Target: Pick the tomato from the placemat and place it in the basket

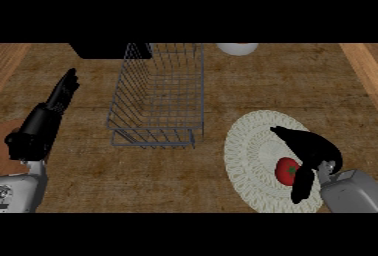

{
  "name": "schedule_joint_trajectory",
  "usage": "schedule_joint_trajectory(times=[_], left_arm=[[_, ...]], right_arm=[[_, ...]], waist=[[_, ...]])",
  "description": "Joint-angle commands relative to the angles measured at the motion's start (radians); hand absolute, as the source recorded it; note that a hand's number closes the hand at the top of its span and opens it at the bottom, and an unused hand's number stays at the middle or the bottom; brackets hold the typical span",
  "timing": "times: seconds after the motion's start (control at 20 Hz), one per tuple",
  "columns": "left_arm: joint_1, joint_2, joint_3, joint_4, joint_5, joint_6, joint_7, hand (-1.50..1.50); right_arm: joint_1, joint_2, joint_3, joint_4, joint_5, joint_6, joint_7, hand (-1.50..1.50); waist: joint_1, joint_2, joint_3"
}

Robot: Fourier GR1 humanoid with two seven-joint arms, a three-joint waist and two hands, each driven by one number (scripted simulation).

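A red tomato [286, 170] lies on the round cream woven placemat [251, 145] at the right of the wooden counter. My right hand [314, 150] arches over it, fingers curving past its far side and the thumb hanging down at its near right, so the tomato sits between them; whether they touch it I cannot tell. The grey wire basket [156, 95] stands at centre left with nothing in it. My left hand [60, 95] rests open at the far left, fingers straight and pointing away.
A dark box [103, 50] stands behind the basket's left corner. A white round object [238, 48] sits at the back edge, right of the basket. A brown round thing [7, 137] peeks out at the left edge behind my left forearm.
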State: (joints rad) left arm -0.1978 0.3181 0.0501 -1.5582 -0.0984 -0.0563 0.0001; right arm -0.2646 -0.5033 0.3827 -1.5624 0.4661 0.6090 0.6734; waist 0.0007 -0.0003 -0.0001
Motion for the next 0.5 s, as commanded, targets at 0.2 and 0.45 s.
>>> schedule_joint_trajectory(times=[0.2,0.45], left_arm=[[-0.003,-0.05,-0.003,-0.038,-0.031,0.001,0.039,0.0],[-0.01,-0.034,0.044,0.007,-0.043,-0.036,-0.007,0.0]], right_arm=[[0.079,0.075,0.006,0.089,0.148,-0.055,-0.125,-1.5],[0.053,0.087,-0.08,0.107,0.188,0.021,-0.124,-1.5]], waist=[[0.001,0.0,0.0],[0.0,0.001,0.0]])
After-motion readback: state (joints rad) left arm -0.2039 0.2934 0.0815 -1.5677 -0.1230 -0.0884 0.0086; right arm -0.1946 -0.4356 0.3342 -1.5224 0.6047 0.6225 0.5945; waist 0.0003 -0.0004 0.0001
